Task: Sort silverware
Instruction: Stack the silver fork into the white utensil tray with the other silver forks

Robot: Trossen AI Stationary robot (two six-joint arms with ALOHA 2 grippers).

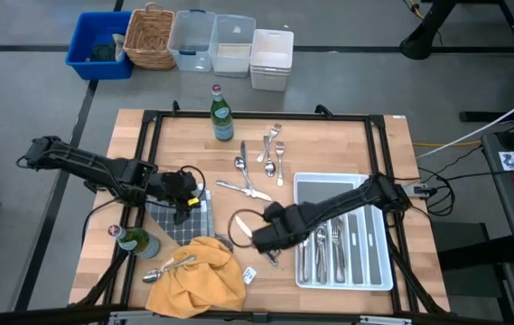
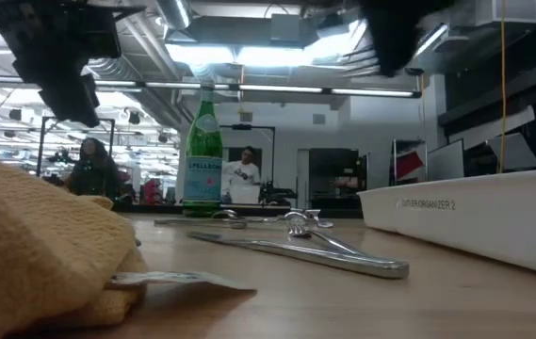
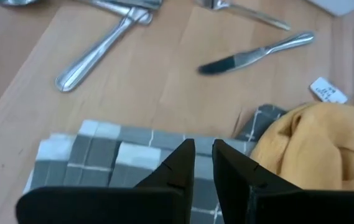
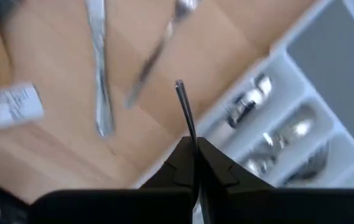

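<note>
Loose silverware lies on the wooden table: two spoons, forks and knives at its middle, and spoons on the yellow cloth. Several sorted pieces lie in the white divided tray. My right gripper, just left of the tray, is shut on one slim silver piece. My left gripper hangs over the grey checked cloth, its fingers all but together and empty. My right gripper pinches a slim silver piece between its two fingertips. The piece shows edge-on, so I cannot tell its kind. Its free end sticks out past the fingertips. It is lifted clear, above the table beside the tray's edge.
One green bottle stands at the table's far edge, another at its near left by the cloths. A knife and a white tag lie near the yellow cloth. Bins and a basket stand beyond the table.
</note>
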